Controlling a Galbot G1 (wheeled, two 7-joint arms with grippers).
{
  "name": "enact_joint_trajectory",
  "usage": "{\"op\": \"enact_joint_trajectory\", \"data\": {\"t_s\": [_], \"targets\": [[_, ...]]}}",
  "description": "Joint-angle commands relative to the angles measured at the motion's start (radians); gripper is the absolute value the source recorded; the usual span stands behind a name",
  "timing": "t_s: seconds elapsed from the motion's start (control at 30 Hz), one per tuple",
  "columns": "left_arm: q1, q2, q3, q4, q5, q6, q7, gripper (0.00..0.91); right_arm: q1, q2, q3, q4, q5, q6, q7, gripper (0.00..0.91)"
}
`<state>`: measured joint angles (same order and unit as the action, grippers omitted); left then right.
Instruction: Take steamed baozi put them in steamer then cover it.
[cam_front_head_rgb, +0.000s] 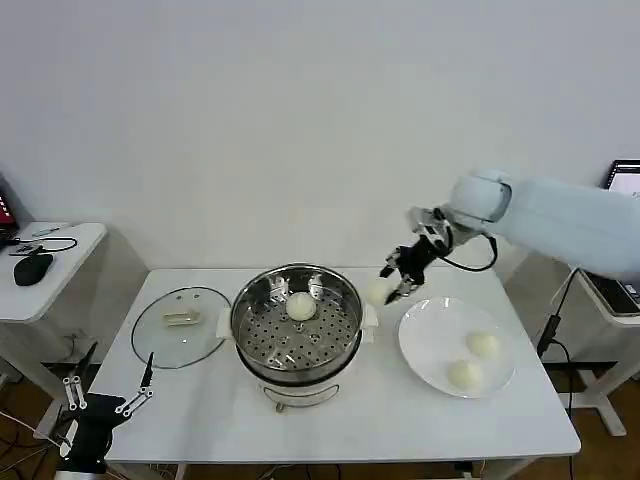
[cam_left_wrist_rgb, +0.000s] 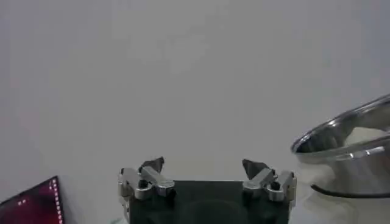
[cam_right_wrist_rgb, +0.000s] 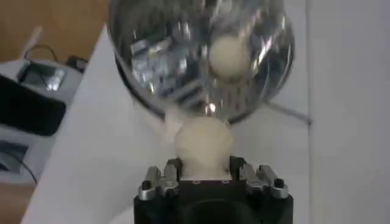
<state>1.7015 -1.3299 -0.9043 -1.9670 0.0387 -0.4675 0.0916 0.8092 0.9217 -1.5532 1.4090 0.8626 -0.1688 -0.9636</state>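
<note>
1. The right pincer (cam_front_head_rgb: 392, 285) hangs above the white surface (cam_front_head_rgb: 400, 410), in the gap between the large round shiny stainless-steel steamer (cam_front_head_rgb: 297, 322) and the flat white round plate (cam_front_head_rgb: 432, 345); its fingers are pinched on 1 small cream-white steamed baozi (cam_front_head_rgb: 378, 292), which sits just off the steamer's right rim and clear of the surface.
2. In the right wrist view the held bun (cam_right_wrist_rgb: 203, 143) bulges out between the 2 fingers, with the steamer (cam_right_wrist_rgb: 152, 73) beyond it.
3. A 2nd cream-white bun (cam_front_head_rgb: 301, 307) lies on the perforated tray inside the steamer, toward the back (the same bun (cam_right_wrist_rgb: 229, 56) is seen in the right wrist view).
4. On the plate lie 2 more buns, near each other: 1 farther back (cam_front_head_rgb: 483, 344) and 1 nearer the front edge (cam_front_head_rgb: 464, 375).
5. A round glass lid (cam_front_head_rgb: 181, 325) lies flat on the surface just left of the steamer.
6. The left pincer (cam_front_head_rgb: 108, 392) is parked high at the front-left corner of the surface, well apart from the steamer, its fingers spread; the left wrist view shows the left pincer (cam_left_wrist_rgb: 203, 165) with a wide gap between the tips and the steamer's rim (cam_left_wrist_rgb: 341, 131) off to one side.
</note>
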Motion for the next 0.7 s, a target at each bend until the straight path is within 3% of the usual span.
{"op": "enact_joint_trajectory", "data": {"t_s": [0.03,0.13,0.37,0.7], "targets": [[-0.003,0.001,0.000,0.004,-0.001,0.000,-0.002,0.907,0.077,0.145,-0.033,0.134,0.241,-0.099,0.112,0.524],[-0.007,0.000,0.000,0.005,-0.001,-0.002,-0.003,0.907,0.023,0.212,-0.023,0.103,0.318,-0.127,0.165,0.524],[-0.006,0.000,-0.012,0.003,-0.005,-0.008,-0.003,0.907,-0.063,0.335,-0.027,-0.036,0.303,-0.151,0.211,0.524],[-0.012,0.000,-0.017,0.014,-0.013,-0.012,-0.002,0.907,-0.157,0.405,-0.019,-0.095,0.279,-0.195,0.325,0.524]]}}
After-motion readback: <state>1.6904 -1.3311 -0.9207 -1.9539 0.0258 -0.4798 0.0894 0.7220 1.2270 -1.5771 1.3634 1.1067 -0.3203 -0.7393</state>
